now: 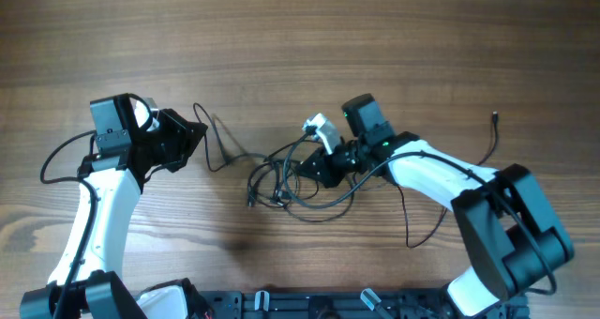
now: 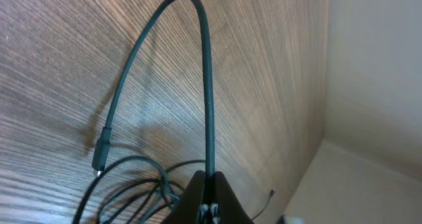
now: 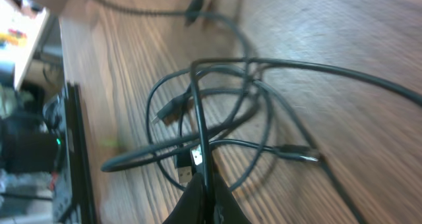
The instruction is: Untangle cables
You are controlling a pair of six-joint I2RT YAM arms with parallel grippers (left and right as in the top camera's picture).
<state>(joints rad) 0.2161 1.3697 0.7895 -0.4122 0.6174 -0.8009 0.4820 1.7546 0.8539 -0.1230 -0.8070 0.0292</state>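
The cables lie as a tangle of thin black loops at the table's middle. A white part of my right gripper sits at the tangle's top. My left gripper is left of the tangle. It is shut on one cable, which arches up and comes down to a plug end. My right gripper is at the tangle's right side. It is shut on a cable strand that rises over the loops. A USB plug lies beside its fingertips.
A separate thin black wire runs from a small plug end at the right, past the right arm, to the front. The table's front edge has a black rail. The left arm stands at the left.
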